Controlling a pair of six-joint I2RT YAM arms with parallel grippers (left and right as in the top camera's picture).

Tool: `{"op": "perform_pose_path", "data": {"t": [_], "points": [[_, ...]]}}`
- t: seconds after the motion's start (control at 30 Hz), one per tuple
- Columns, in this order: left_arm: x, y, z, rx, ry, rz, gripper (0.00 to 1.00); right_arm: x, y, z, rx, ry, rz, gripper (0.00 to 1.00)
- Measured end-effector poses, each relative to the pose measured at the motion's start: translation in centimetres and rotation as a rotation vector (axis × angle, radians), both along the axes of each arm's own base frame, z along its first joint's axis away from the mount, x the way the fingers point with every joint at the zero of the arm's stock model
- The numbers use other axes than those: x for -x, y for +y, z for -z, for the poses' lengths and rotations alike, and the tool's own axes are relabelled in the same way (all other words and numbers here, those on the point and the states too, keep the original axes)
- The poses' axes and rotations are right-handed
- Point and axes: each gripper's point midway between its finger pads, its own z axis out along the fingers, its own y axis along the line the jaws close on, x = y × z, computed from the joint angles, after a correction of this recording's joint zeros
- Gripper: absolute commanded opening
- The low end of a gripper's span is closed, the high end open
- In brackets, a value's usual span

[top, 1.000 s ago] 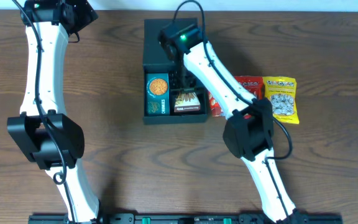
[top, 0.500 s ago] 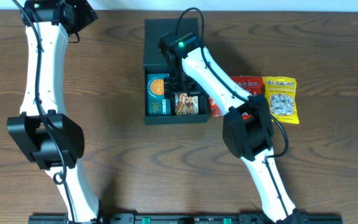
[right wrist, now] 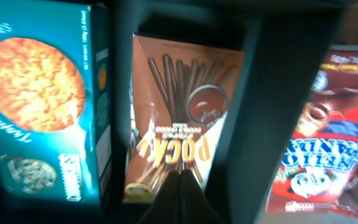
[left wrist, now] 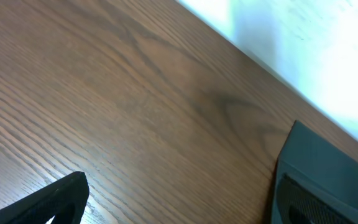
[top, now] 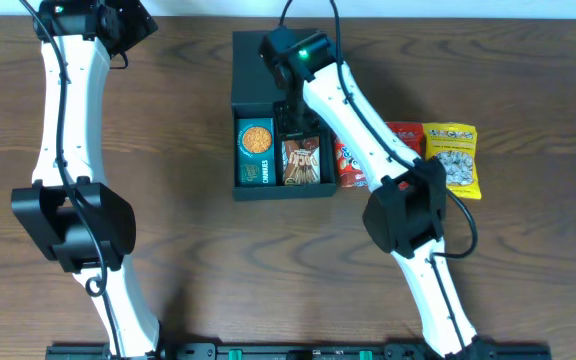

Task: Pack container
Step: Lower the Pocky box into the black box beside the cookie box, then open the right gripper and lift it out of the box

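The container (top: 258,65) is a black box that stands open at the table's middle, its flap lid lying flat on the far side. A teal carton (top: 254,152) with an orange circle lies in its left half. A brown Pocky box (top: 303,160) lies in its right half. My right gripper (top: 290,120) hovers over the far end of the Pocky box (right wrist: 179,112), shut and empty; in the right wrist view its tips (right wrist: 180,183) meet above the box's lower edge. My left gripper (top: 128,22) stands open over bare wood at the far left, away from everything.
A red snack packet (top: 405,135) lies just right of the container, partly under my right arm. A yellow packet (top: 453,158) lies beside it. The container's right wall (right wrist: 272,106) separates the Pocky box from the red packet (right wrist: 322,143).
The Pocky box has left my right gripper and settled flat in the container beside the teal carton. The right gripper drew back toward the lid and shut. The left arm stayed still.
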Motion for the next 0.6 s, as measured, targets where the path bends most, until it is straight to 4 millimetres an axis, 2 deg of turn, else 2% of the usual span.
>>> {"op": "perform_pose_path", "data": {"t": [0.13, 0.3, 0.43, 0.6], "points": [[0.0, 0.0, 0.0, 0.0, 0.0, 0.0, 0.98, 1.4, -0.1, 2.9, 0.006, 0.076, -0.058, 0.02], [0.0, 0.0, 0.0, 0.0, 0.0, 0.0, 0.98, 2.6, -0.1, 5.3, -0.007, 0.137, -0.104, 0.02], [0.0, 0.0, 0.0, 0.0, -0.001, 0.0, 0.98, 2.6, 0.1, 5.9, -0.02, 0.138, -0.123, 0.02], [0.0, 0.0, 0.0, 0.0, -0.002, 0.0, 0.98, 1.6, 0.8, 6.0, -0.05, 0.096, -0.133, 0.02]]}}
